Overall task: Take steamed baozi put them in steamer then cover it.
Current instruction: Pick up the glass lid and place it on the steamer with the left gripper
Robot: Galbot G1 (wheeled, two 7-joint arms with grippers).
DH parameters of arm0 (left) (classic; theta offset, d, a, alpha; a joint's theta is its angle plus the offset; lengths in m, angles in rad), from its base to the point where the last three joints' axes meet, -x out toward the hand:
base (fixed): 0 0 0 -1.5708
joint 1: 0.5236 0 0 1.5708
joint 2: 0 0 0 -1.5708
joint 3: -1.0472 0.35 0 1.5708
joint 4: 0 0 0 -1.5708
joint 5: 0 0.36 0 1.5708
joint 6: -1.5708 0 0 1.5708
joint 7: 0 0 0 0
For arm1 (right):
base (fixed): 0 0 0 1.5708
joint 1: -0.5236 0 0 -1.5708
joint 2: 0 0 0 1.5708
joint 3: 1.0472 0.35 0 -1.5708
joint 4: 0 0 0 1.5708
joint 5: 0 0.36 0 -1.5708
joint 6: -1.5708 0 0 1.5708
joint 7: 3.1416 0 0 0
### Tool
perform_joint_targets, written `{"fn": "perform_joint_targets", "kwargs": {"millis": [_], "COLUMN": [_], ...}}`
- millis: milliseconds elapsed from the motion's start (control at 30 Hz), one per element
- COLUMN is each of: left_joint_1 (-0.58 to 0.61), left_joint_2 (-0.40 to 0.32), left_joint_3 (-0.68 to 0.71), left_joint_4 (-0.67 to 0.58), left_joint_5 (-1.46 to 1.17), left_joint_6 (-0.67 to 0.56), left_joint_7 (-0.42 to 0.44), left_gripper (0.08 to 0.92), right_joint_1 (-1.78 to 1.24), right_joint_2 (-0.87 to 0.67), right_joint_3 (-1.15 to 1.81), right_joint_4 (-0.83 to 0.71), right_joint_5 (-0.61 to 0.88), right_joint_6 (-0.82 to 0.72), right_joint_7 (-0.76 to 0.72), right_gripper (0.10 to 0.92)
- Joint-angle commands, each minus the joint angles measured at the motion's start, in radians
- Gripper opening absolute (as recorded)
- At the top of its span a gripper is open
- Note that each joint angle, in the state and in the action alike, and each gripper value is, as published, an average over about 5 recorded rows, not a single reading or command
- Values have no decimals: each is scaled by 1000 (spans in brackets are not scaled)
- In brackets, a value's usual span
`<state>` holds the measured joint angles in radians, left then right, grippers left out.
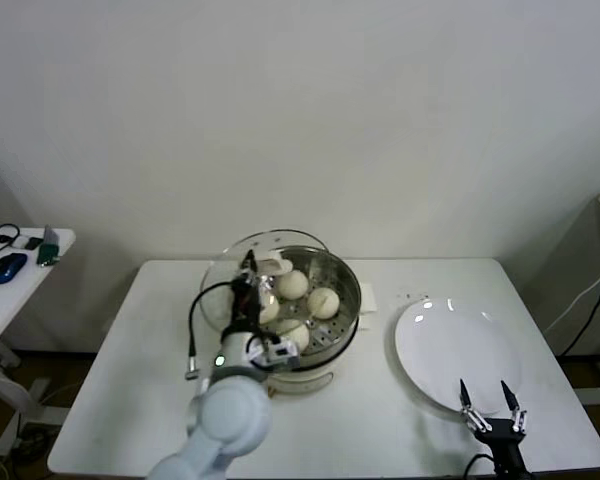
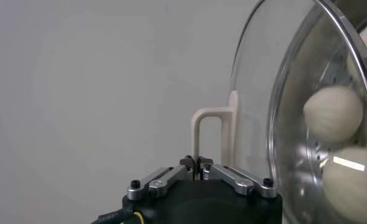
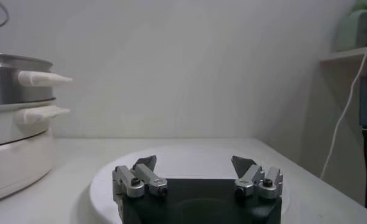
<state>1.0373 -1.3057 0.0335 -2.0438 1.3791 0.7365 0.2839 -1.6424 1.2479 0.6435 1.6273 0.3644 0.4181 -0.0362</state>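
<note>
The steamer (image 1: pixel 346 292) stands mid-table on its cream cooker base (image 1: pixel 310 380). Several cream-white baozi (image 1: pixel 323 302) lie in its steel basket. My left gripper (image 1: pixel 252 274) is shut on the cream bar handle (image 2: pixel 210 122) of the glass cover (image 1: pixel 220 285). It holds the cover tilted on edge over the steamer's left side. In the left wrist view the gripper (image 2: pixel 198 163) pinches the handle, and two baozi (image 2: pixel 332 114) show through the cover (image 2: pixel 262 91). My right gripper (image 1: pixel 491 402) is open and empty at the near right, also in its wrist view (image 3: pixel 195 163).
A flat white plate (image 1: pixel 450 350) lies right of the steamer, under my right gripper, and shows in the right wrist view (image 3: pixel 104 182). The steamer also shows there (image 3: pixel 13 79). A side table (image 1: pixel 65 240) with small items stands at the far left. A cable (image 1: pixel 590 300) hangs at the right.
</note>
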Motion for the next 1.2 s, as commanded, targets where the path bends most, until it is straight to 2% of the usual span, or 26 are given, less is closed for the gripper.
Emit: {"fn": "perform_joint_targets", "kwargs": {"millis": [33, 367, 1200], "left_joint_1": [-34, -3, 5], "left_joint_2": [-156, -225, -229], "left_joint_3": [102, 94, 51], "left_joint_4": [86, 180, 268], "left_joint_5": [219, 287, 316], "left_joint_6": [18, -8, -19], "left_joint_7": [56, 11, -28], "left_gripper": [133, 133, 133], "right_joint_1": [1, 3, -4], "right_joint_2": [1, 17, 29], "right_joint_3": [6, 0, 13], "right_joint_4": [-17, -21, -18], "right_joint_5": [1, -1, -6], "right_joint_6": [11, 14, 13], "right_joint_7": [3, 6, 14], "right_gripper": [823, 823, 823]}}
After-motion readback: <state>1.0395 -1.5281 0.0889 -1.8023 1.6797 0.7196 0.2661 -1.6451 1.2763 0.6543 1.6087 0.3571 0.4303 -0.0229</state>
